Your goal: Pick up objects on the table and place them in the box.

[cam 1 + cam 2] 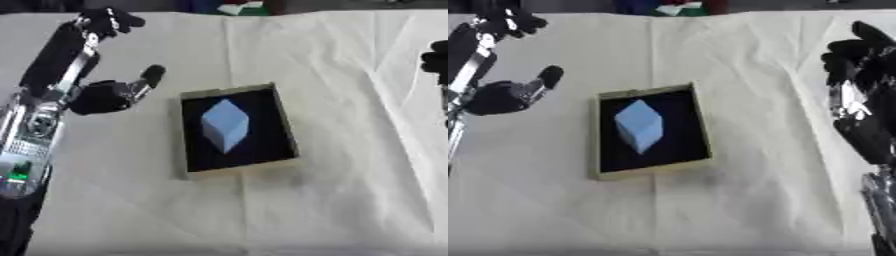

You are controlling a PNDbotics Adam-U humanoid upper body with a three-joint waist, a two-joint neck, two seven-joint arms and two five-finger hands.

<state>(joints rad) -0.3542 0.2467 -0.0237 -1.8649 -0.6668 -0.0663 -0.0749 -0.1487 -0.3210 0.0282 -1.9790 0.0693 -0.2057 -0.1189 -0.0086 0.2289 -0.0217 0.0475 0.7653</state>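
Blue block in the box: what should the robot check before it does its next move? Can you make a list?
1. Light blue cube-shaped block inside the shallow tan-rimmed box with the black bottom: ok, it rests on the black floor.
2. Left hand holds nothing: ok, fingers relaxed, apart from the box on its left side.
3. Right hand holds nothing: ok, open at the right edge, away from the box.
4. Box lies flat on the white cloth-covered table: ok.
5. More objects left to pick up on the cloth: cannot tell; none show near the box, only some coloured things at the far edge.
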